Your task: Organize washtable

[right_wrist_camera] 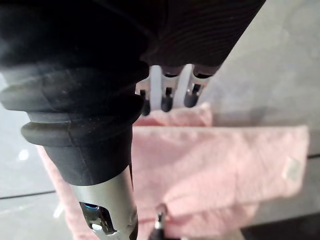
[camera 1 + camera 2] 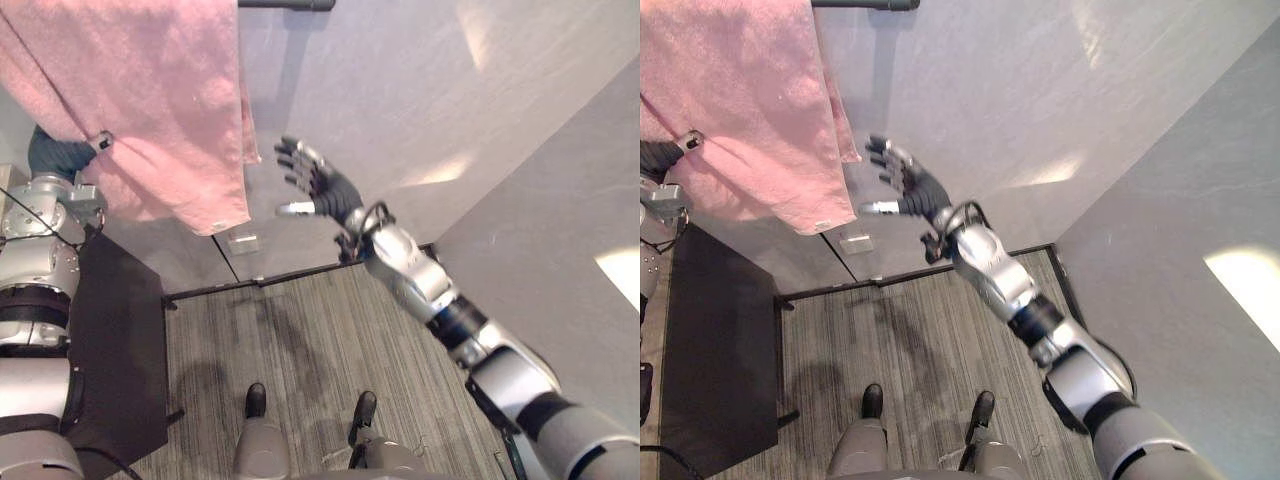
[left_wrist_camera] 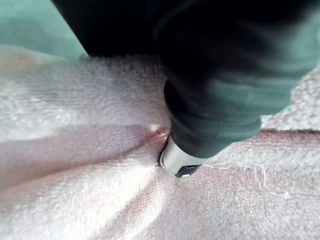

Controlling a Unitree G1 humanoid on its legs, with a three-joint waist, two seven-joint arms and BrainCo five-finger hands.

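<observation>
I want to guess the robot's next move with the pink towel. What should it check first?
1. The pink towel hangs up by the dark bar: ok.
2. The left robot hand touches the towel: ok.
3. Its hold on the towel is firm: cannot tell.
4. The right robot hand is open and holds nothing: ok.
5. The towel is smooth: not ok, it puckers at the left robot hand.

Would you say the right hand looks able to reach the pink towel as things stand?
Probably yes: the right hand is open beside the pink towel, near its edge, with nothing between them.
</observation>
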